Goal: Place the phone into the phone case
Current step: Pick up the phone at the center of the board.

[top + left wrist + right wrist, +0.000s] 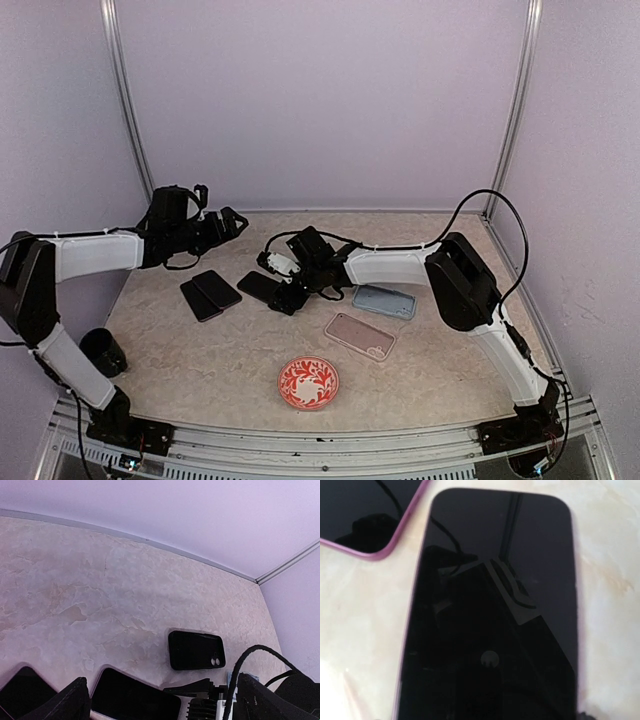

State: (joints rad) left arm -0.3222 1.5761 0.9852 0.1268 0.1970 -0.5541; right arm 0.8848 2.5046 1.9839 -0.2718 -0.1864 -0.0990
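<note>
The right pincer [291,296] was low over a dark phone [261,287] that lay flat on the counter [200,370]. Its jaws stood apart. A bluish case [385,301] and a clear pink case [360,335] lay near, toward the right arm's side. The left pincer [230,222] hung raised, its jaws wide apart.

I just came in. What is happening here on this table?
A robot works over a table with phones and cases. The right pincer is low beside a dark phone near the middle, and its camera shows a dark screen up close. I cannot tell if it grips. The left pincer hangs open, holding nothing. A blue case and a clear case lie to the right.
</note>
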